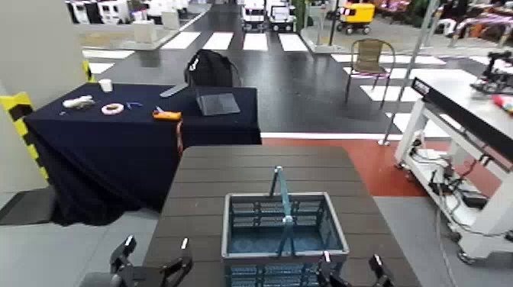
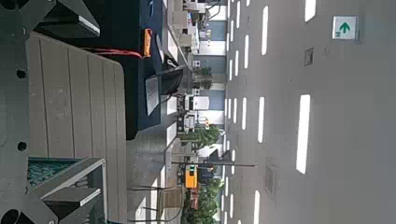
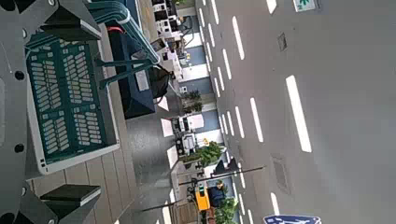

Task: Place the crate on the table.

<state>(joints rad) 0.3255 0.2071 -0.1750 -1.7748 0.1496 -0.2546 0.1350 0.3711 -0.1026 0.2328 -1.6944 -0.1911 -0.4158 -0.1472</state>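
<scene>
The grey-blue lattice crate (image 1: 284,235) stands on the dark brown slatted table (image 1: 229,179), at its near edge, with its thin teal handle (image 1: 281,200) upright. My left gripper (image 1: 156,250) is open just beyond the table's near left corner, apart from the crate. My right gripper (image 1: 350,262) is open by the crate's near right corner. In the right wrist view the crate (image 3: 65,98) lies beyond the spread fingers (image 3: 70,199). The left wrist view shows the table slats (image 2: 79,93) and a corner of the crate (image 2: 42,171) beside one finger (image 2: 79,182).
A navy-draped table (image 1: 114,145) with a laptop (image 1: 217,103), tape rolls and small tools stands ahead on the left. A white-framed workbench (image 1: 458,99) with cables runs along the right. A chair (image 1: 369,61) and parked carts are farther back.
</scene>
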